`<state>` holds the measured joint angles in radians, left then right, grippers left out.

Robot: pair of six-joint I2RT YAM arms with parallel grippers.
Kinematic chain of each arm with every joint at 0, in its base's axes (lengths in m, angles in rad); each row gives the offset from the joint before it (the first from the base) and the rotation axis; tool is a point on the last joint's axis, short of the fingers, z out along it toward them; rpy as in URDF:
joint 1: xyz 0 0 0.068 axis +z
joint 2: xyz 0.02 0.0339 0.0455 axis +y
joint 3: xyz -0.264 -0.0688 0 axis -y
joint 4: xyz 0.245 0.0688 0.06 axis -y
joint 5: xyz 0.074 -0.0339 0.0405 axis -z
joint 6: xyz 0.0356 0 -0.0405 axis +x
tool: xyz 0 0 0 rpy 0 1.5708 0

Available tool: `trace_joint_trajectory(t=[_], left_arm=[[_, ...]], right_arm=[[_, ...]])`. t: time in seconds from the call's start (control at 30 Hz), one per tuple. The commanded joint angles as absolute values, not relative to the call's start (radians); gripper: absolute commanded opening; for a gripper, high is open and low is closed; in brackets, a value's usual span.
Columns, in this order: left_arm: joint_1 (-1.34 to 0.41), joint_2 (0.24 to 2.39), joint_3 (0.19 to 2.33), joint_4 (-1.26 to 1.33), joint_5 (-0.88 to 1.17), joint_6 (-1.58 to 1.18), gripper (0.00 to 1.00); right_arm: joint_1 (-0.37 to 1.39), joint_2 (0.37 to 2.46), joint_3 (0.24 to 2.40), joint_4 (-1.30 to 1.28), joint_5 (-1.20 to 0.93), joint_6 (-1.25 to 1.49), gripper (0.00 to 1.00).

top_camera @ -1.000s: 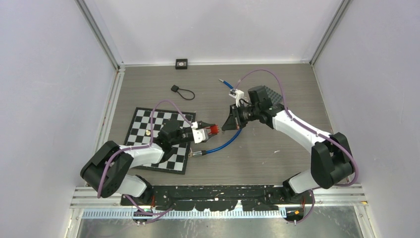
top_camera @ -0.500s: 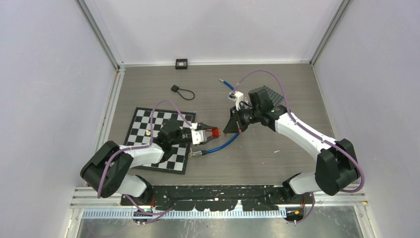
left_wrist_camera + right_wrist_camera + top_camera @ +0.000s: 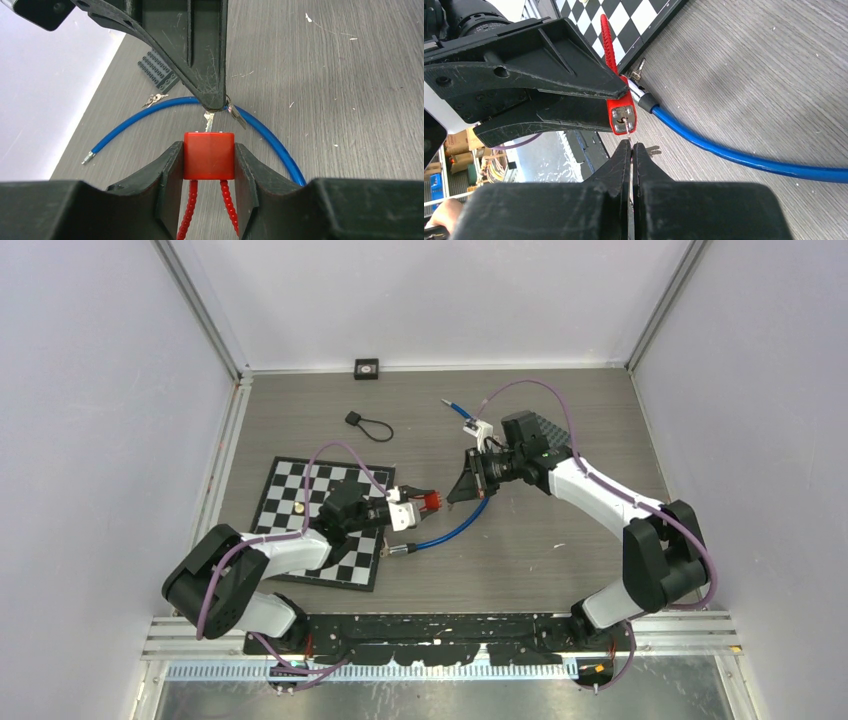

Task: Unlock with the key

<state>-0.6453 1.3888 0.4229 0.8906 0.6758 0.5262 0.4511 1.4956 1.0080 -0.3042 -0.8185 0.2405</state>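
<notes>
Left gripper (image 3: 420, 502) was clamped on the red padlock (image 3: 209, 156) by its flat sides, mid-table, just right of the chessboard (image 3: 290, 480). Right gripper (image 3: 631, 150) was pinched tight on the key (image 3: 208, 121), tip at the keyhole. Padlock looked small, rigid and smooth. Key looked thin, light and likely to twist, so best gripped firmly at the bow.

Grey wood-grain bench (image 3: 520, 560) and its load
Chessboard (image 3: 285, 490) lay at eight o'clock, blue cable (image 3: 452, 532) near centre, black looped cord (image 3: 372, 427) at eleven.
</notes>
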Motion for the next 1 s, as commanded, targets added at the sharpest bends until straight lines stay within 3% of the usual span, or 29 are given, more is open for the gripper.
trace_joint_trajectory(t=[0.0, 0.3, 0.97], left_arm=[[-0.659, 1.339, 0.473, 1.019, 0.717, 0.514, 0.0], [-0.647, 1.332, 0.48, 0.98, 0.896, 0.41, 0.0], [-0.577, 1.295, 0.527, 0.974, 1.202, 0.305, 0.0]], right_arm=[[0.472, 1.492, 1.046, -0.258, -0.875, 0.239, 0.0], [0.467, 1.373, 1.051, -0.403, -0.772, 0.019, 0.01], [0.251, 1.22, 1.046, -0.519, -0.991, -0.004, 0.0]])
